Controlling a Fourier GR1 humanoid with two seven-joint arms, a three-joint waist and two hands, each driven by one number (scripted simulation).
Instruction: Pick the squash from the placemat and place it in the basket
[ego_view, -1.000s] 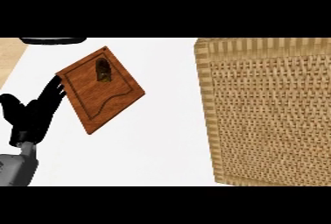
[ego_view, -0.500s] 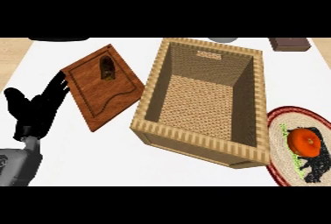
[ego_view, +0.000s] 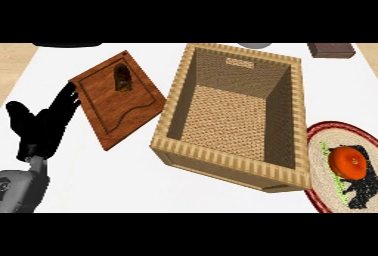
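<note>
Wicker basket (ego_view: 299, 125) sitting mid-counter, open top facing up, interior showing only the woven floor. Orange squash (ego_view: 348, 161) lying on the round placemat (ego_view: 319, 145) at right edge, just right of the basket's right wall, not touching it as far as visible; something dark lying beside it on the mat, too unclear to name. Right hand gripping the squash? No right hand showing anywhere. Left hand (ego_view: 40, 127) showing at lower left, black fingers spread and straight, pointing up, holding nothing, fingertips just overlapping the left corner of the wooden cutting board (ego_view: 122, 112). Board lying flat left of the basket, close to its left wall. Dark brown block (ego_view: 331, 49) sitting at top right.
</note>
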